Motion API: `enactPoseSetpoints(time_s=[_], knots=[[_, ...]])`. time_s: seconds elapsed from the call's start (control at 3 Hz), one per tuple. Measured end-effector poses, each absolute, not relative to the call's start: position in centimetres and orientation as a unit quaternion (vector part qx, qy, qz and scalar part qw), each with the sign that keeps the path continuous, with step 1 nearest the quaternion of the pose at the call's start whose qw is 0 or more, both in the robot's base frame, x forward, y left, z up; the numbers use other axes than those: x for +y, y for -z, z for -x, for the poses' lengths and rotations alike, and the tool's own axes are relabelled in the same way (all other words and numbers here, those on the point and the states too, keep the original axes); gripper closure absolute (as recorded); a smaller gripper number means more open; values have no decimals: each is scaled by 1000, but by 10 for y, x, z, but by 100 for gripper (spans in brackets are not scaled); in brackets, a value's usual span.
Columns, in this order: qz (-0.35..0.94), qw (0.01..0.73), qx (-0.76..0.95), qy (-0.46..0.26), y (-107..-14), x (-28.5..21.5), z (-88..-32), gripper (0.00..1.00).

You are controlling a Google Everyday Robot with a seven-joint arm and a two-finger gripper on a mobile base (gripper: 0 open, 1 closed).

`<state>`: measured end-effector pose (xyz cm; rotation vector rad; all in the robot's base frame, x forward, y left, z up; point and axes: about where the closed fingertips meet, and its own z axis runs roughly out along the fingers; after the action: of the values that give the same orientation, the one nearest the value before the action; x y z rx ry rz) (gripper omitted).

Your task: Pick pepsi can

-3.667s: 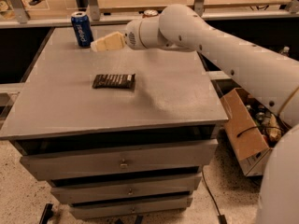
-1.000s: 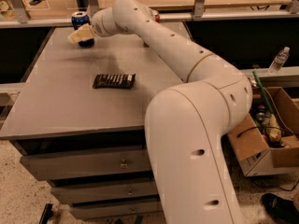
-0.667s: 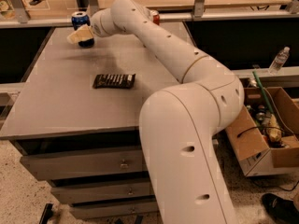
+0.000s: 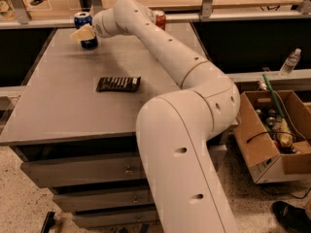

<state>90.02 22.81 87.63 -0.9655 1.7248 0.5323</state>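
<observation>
The pepsi can is dark blue with a silver top and stands upright at the far left corner of the grey table. My gripper is at the can, its tan end lying across the can's middle, so only the top and base of the can show. The can's base rests on the table. My white arm reaches across the table from the lower right.
A red Coca-Cola can stands at the far edge, behind my arm. A dark flat wrapped bar lies mid-table. Right of the table are a cardboard box of clutter on the floor and a water bottle.
My gripper went from the right of the can to the can itself. Over the last second it has stayed there, and the can has not moved.
</observation>
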Motion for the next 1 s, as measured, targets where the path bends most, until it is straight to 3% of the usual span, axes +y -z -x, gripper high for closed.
enactPoseSetpoints(time_s=[1.0], knots=[[413,526,711,-220,-877,221,-902,87]])
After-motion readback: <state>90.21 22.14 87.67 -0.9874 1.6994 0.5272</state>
